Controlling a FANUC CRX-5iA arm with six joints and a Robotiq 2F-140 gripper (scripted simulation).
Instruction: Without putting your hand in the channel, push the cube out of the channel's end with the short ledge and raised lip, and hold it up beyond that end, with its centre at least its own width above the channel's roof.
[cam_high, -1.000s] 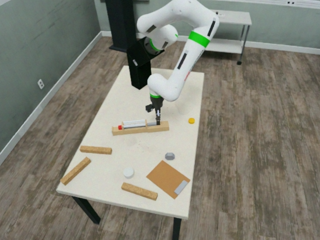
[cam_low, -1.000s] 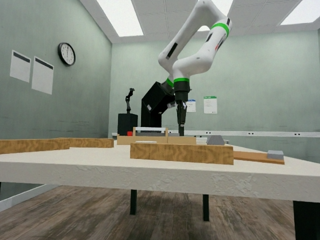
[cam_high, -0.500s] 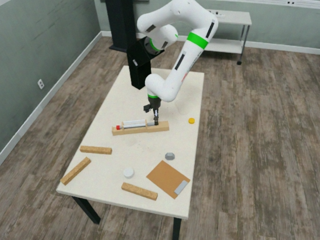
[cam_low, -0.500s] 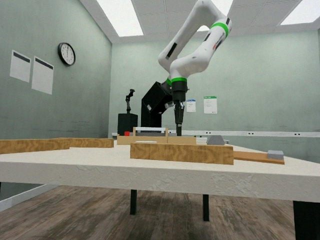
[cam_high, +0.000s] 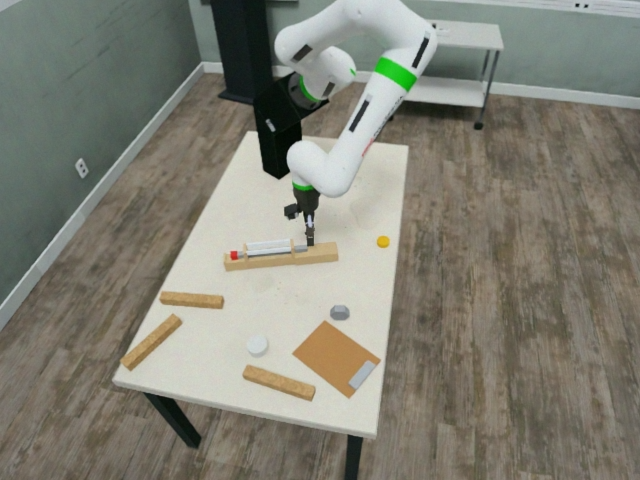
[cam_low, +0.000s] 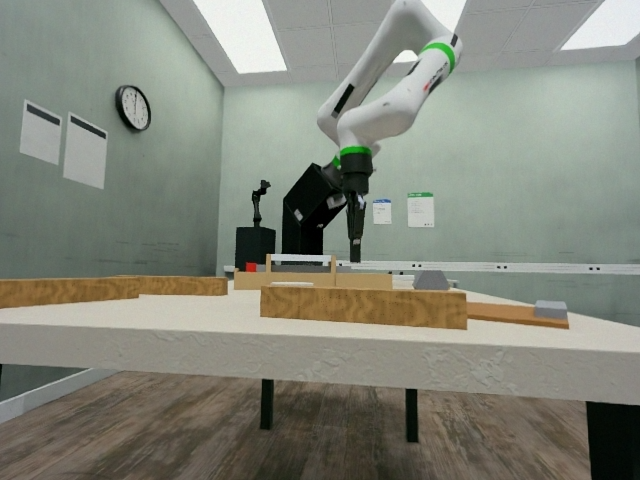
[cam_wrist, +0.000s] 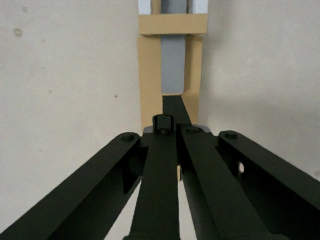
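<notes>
Red cube (cam_high: 234, 254) (cam_low: 250, 267) out on the short ledge past the channel (cam_high: 268, 262) (cam_low: 305, 279) (cam_wrist: 150, 75); looks light, stiff, best pinched by opposite sides! Tool (cam_high: 310, 243) (cam_low: 355, 260) (cam_wrist: 171, 110) narrow, nothing held, by the grey bar's (cam_high: 273, 252) (cam_low: 302, 268) (cam_wrist: 173, 65) near end. Count them: one cube, one channel, one bar, three loose wooden blocks (cam_high: 191, 299) (cam_high: 151, 342) (cam_high: 279, 382) (cam_low: 180, 285) (cam_low: 67, 292) (cam_low: 361, 306).

White table (cam_high: 289, 320) (cam_low: 330, 343): 3 wooden bars (cam_high: 191, 300) (cam_high: 151, 342) (cam_high: 279, 382) (cam_low: 363, 306) (cam_low: 180, 285) (cam_low: 67, 291).

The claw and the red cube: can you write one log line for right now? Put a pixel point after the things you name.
claw (cam_high: 310, 243) (cam_low: 355, 260) (cam_wrist: 171, 110): shut, nothing held | grey bar (cam_high: 300, 249) (cam_wrist: 173, 65): beside fingertips | red cube (cam_high: 234, 255) (cam_low: 250, 267): at channel's far end | cube lift: not done
</notes>
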